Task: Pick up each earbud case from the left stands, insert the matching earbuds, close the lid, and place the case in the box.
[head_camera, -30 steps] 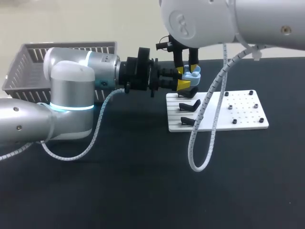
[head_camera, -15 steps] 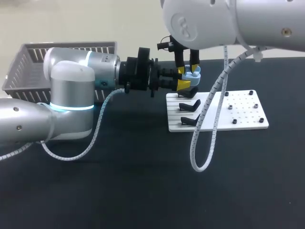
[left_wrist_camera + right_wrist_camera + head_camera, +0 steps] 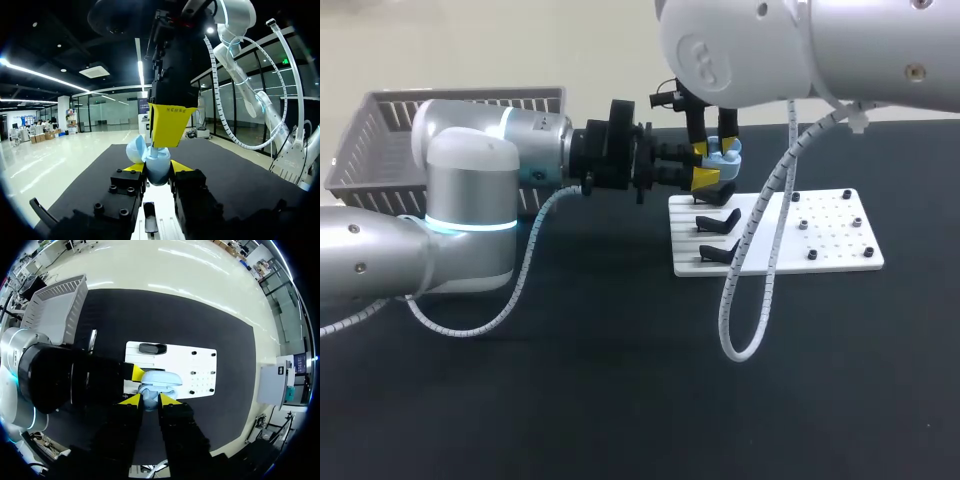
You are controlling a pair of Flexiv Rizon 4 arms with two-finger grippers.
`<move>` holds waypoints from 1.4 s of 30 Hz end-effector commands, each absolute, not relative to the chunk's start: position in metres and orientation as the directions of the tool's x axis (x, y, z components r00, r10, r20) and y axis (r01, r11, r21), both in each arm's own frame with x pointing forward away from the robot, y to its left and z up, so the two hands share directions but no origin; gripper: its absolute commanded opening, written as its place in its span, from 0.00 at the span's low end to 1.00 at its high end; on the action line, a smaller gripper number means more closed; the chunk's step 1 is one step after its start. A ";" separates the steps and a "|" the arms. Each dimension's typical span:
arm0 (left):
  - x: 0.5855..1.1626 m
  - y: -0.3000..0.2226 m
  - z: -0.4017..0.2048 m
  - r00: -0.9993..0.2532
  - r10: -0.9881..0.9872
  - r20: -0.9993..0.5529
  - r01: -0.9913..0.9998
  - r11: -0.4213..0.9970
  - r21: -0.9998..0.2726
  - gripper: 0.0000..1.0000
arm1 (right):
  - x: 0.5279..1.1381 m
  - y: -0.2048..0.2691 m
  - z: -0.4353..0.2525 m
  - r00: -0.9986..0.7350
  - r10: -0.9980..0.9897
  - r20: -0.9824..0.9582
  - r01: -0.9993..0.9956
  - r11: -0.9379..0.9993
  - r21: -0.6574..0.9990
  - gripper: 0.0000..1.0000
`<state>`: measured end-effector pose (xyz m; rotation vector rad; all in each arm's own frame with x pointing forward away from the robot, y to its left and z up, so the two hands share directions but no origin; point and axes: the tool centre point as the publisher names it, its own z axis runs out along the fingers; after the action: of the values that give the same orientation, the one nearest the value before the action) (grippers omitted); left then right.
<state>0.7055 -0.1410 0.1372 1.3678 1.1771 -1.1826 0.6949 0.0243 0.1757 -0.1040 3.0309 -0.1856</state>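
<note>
- At the far left of the desk (image 3: 620, 400) stands a grey slatted basket (image 3: 380, 125), well apart from the case.
- The left arm (image 3: 470, 200) comes in front of the basket and stretches level across the desk towards the middle.
- The left gripper (image 3: 703, 166) points sideways at the far-left corner of a white board. It is clamped on the pale-blue earbud case (image 3: 158, 170), with one yellow tip pressed to each side of the case's body.
- The case is held in the air, off the desk, just above the board's left edge. Its lid (image 3: 135, 149) stands open, tipped to one side.
- The right gripper (image 3: 149, 400) hangs straight down over the case from above, right on top of the open mouth. It is gripping something pale blue between its tips.
- Under and beside the case, black stands (image 3: 719, 221) sit in a row along the left strip of the white board (image 3: 830, 240). The ones I can see carry nothing.
- The right part of the board shows small holes and a few dark studs (image 3: 857, 221).
- The right arm (image 3: 800, 50) fills the upper right, and its pale coiled cable (image 3: 740, 300) loops down in front of the board.
</note>
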 end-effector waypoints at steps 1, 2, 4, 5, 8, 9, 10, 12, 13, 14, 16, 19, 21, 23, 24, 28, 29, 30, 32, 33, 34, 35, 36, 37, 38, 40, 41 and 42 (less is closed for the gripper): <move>0.706 -0.141 0.137 0.072 0.080 -0.994 0.994 -0.089 0.065 0.00 | 0.696 0.023 0.174 -0.992 -0.071 -0.102 -0.058 0.990 -0.126 0.00; 0.706 -0.141 0.137 0.072 0.080 -0.994 0.994 -0.089 0.065 0.00 | 0.697 0.023 0.174 -0.992 -0.071 -0.103 -0.057 0.990 -0.126 0.00; 0.706 -0.141 0.137 0.072 0.080 -0.994 0.994 -0.089 0.065 0.00 | 0.697 0.022 0.173 -0.992 -0.069 -0.103 -0.056 0.990 -0.127 0.00; 0.706 -0.141 0.137 0.072 0.080 -0.994 0.994 -0.089 0.065 0.00 | 0.697 0.022 0.172 -0.992 -0.069 -0.102 -0.056 0.990 -0.127 0.00; 0.706 -0.141 0.137 0.072 0.080 -0.994 0.994 -0.089 0.065 0.00 | 0.697 0.022 0.171 -0.993 -0.069 -0.099 -0.056 0.990 -0.126 0.00; 0.706 -0.141 0.137 0.072 0.080 -0.994 0.994 -0.089 0.065 0.00 | 0.697 0.021 0.171 -0.993 -0.068 -0.098 -0.055 0.991 -0.125 0.00; 0.706 -0.141 0.137 0.072 0.080 -0.994 0.994 -0.089 0.065 0.00 | 0.697 0.021 0.171 -0.993 -0.067 -0.098 -0.055 0.991 -0.122 0.00; 0.706 -0.141 0.137 0.072 0.080 -0.994 0.994 -0.089 0.065 0.00 | 0.697 0.021 0.170 -0.993 -0.068 -0.100 -0.056 0.992 -0.115 0.25; 0.706 -0.141 0.137 0.072 0.080 -0.994 0.994 -0.089 0.065 0.00 | 0.697 0.021 0.170 -0.992 -0.070 -0.103 -0.058 0.992 -0.111 0.40; 0.706 -0.141 0.137 0.072 0.080 -0.994 0.994 -0.089 0.065 0.00 | 0.697 0.021 0.171 -0.992 -0.070 -0.105 -0.059 0.992 -0.110 0.55; 0.706 -0.141 0.137 0.072 0.080 -0.994 0.994 -0.089 0.065 0.00 | 0.697 0.021 0.171 -0.991 -0.070 -0.110 -0.058 0.993 -0.107 1.00; 0.706 -0.141 0.137 0.072 0.080 -0.994 0.994 -0.089 0.065 0.00 | 0.696 0.020 0.172 -0.990 -0.071 -0.119 -0.058 0.993 -0.103 1.00; 0.706 -0.141 0.137 0.072 0.080 -0.994 0.994 -0.089 0.065 0.00 | 0.694 0.019 0.175 -0.989 -0.067 -0.128 -0.055 0.994 -0.095 1.00; 0.706 -0.141 0.137 0.072 0.080 -0.994 0.994 -0.089 0.065 0.00 | 0.691 0.018 0.179 -0.989 -0.067 -0.135 -0.055 0.995 -0.084 1.00; 0.706 -0.141 0.137 0.072 0.080 -0.994 0.994 -0.089 0.065 0.00 | 0.689 0.017 0.182 -0.988 -0.061 -0.141 -0.052 0.996 -0.068 1.00; 0.706 -0.141 0.137 0.072 0.080 -0.994 0.994 -0.089 0.065 0.00 | 0.686 0.014 0.196 -0.982 -0.048 -0.181 -0.038 0.998 -0.057 1.00; 0.706 -0.141 0.137 0.072 0.080 -0.994 0.994 -0.089 0.065 0.00 | 0.688 0.013 0.200 -0.980 -0.033 -0.198 -0.022 0.998 -0.057 1.00; 0.706 -0.141 0.137 0.072 0.080 -0.994 0.994 -0.089 0.065 0.00 | 0.690 0.011 0.204 -0.974 -0.009 -0.228 0.005 0.998 -0.061 1.00; 0.706 -0.141 0.137 0.072 0.080 -0.994 0.994 -0.089 0.065 0.00 | 0.697 0.007 0.211 -0.957 0.065 -0.282 0.087 0.994 -0.064 1.00; 0.706 -0.141 0.137 0.072 0.080 -0.994 0.994 -0.089 0.065 0.00 | 0.700 0.005 0.213 -0.944 0.094 -0.316 0.124 0.989 -0.075 1.00; 0.706 -0.141 0.137 0.072 0.080 -0.994 0.994 -0.089 0.065 0.00 | 0.704 0.003 0.215 -0.931 0.125 -0.344 0.160 0.984 -0.075 1.00; 0.706 -0.141 0.137 0.072 0.080 -0.994 0.994 -0.089 0.065 0.00 | 0.708 -0.001 0.216 -0.920 0.159 -0.358 0.193 0.979 -0.061 1.00; 0.706 -0.141 0.137 0.072 0.080 -0.994 0.994 -0.089 0.065 0.00 | 0.713 -0.004 0.217 -0.912 0.189 -0.364 0.220 0.974 -0.045 1.00; 0.706 -0.141 0.137 0.072 0.080 -0.994 0.994 -0.089 0.065 0.00 | 0.717 -0.007 0.217 -0.904 0.210 -0.373 0.239 0.970 -0.032 1.00; 0.706 -0.141 0.137 0.072 0.080 -0.994 0.994 -0.089 0.065 0.00 | 0.721 -0.010 0.218 -0.896 0.222 -0.384 0.251 0.968 -0.027 1.00; 0.706 -0.141 0.137 0.072 0.080 -0.994 0.994 -0.089 0.065 0.00 | 0.729 -0.014 0.217 -0.888 0.231 -0.398 0.270 0.962 -0.043 1.00; 0.706 -0.141 0.137 0.072 0.080 -0.994 0.994 -0.089 0.065 0.00 | 0.733 -0.016 0.216 -0.887 0.239 -0.396 0.276 0.960 -0.039 1.00; 0.706 -0.141 0.137 0.072 0.080 -0.994 0.994 -0.089 0.065 0.00 | 0.736 -0.019 0.215 -0.885 0.246 -0.395 0.283 0.958 -0.038 1.00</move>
<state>0.7058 -0.1410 0.1372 1.3677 1.1772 -1.1821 0.7348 -0.0145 0.2215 0.3806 2.7693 -0.1378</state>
